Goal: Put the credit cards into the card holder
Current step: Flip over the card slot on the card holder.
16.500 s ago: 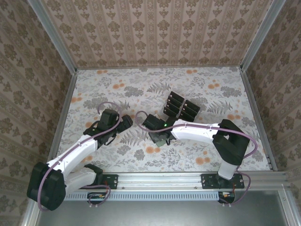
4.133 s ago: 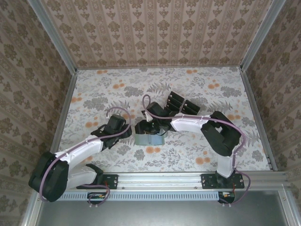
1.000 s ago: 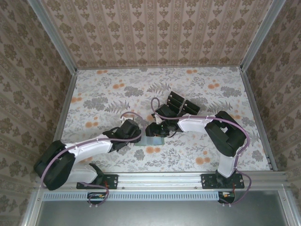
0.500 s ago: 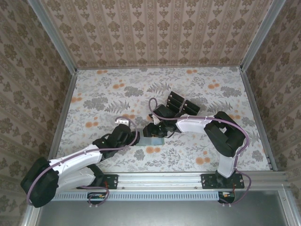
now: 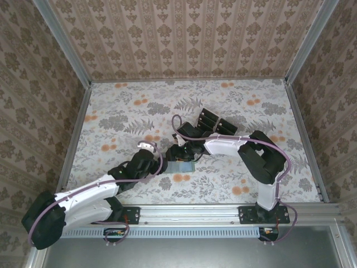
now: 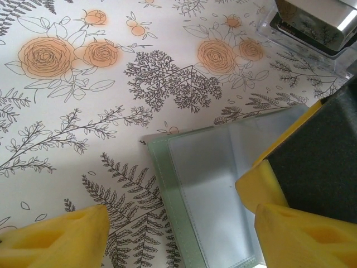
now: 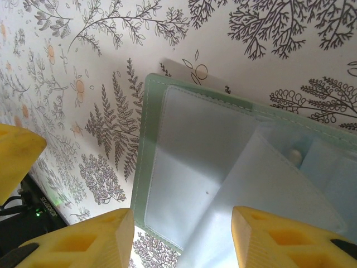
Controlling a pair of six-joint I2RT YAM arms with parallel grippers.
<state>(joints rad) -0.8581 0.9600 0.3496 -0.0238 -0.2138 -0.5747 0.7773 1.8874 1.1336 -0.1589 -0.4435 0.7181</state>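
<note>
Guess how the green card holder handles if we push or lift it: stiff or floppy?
Probably floppy: the card holder lies open, and one pale inner sleeve seems lifted off its face. Likely light and apt to slide on the smooth floral table, being thin and flat. Its glossy plastic may be slippery to pinch.

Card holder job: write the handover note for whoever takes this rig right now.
Left end effector: open, low over the left end of the sage-green folding card holder, holding nothing.
Right end effector: open, close over the holder's other half, no card between its fingers.
Things: the holder lies open on the floral table, pale inner faces up. The small black rectangular credit cards sit in the clear plastic tray beyond it.
Done: holder opened.
Left: every card; none shows in the pockets in view.
</note>
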